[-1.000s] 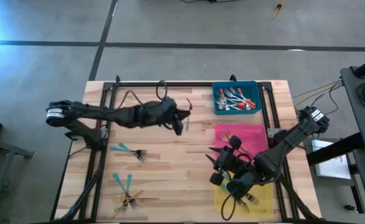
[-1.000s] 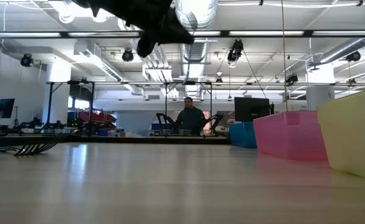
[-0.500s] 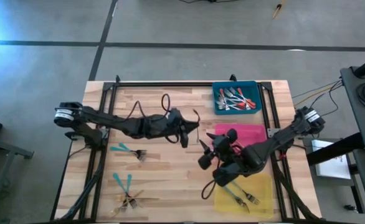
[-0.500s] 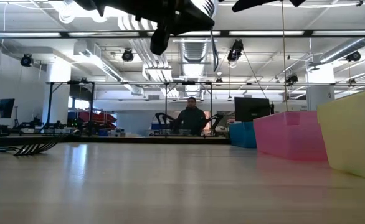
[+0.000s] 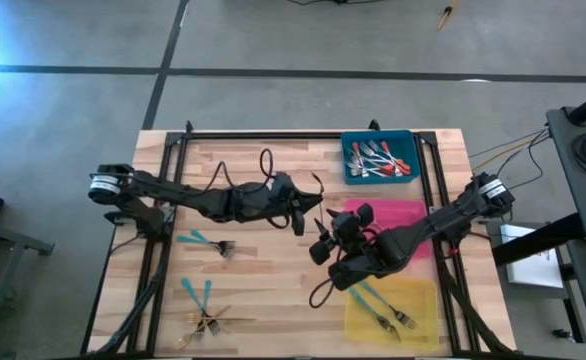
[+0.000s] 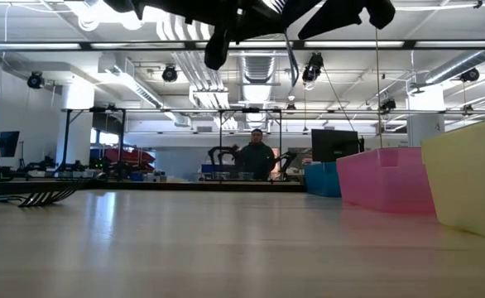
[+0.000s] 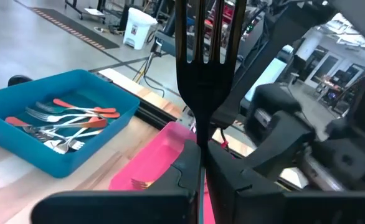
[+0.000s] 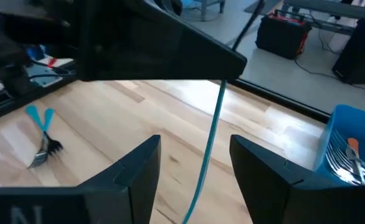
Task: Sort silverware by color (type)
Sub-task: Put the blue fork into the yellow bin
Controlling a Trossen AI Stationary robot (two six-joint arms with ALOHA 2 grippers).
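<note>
**Fork (image 7: pixel 204 37) gripped by left gripper (image 5: pixel 298 220), right gripper (image 5: pixel 323 240) open around its handle**

At the near left of the table (image 5: pixel 273 290), a small heap of gold forks (image 5: pixel 208 323) is seen. Two teal forks (image 5: pixel 198 292) are laid just beyond it. From the low view the teal pair farther back is made out as dark tines at the left. At the near right, the yellow tray (image 5: pixel 428 295) is placed, and two sorted forks (image 5: pixel 391 318) are laid in it, both of them teal-handled. A little farther back on the left, a teal pair (image 5: pixel 205 241) is laid on the bare wood, well apart from the heap.

Over the middle of the table, both grippers are brought close together above the surface. The left gripper's fingers are clamped shut on the fork. It is held upright, with its tines pointing past the fingertips in the left wrist view. In the right wrist view, its slim teal handle is seen running between the right gripper's two fingers. These fingers are spread wide, one on either side of the handle. No contact between them and the handle can be made out.

Beyond the grippers on the right, the pink tray (image 5: pixel 405 212) is set, and gold tines (image 7: pixel 139 182) are seen in it. At the far right, the blue tray (image 5: pixel 405 150) is filled with red-handled forks (image 5: pixel 373 160).
</note>
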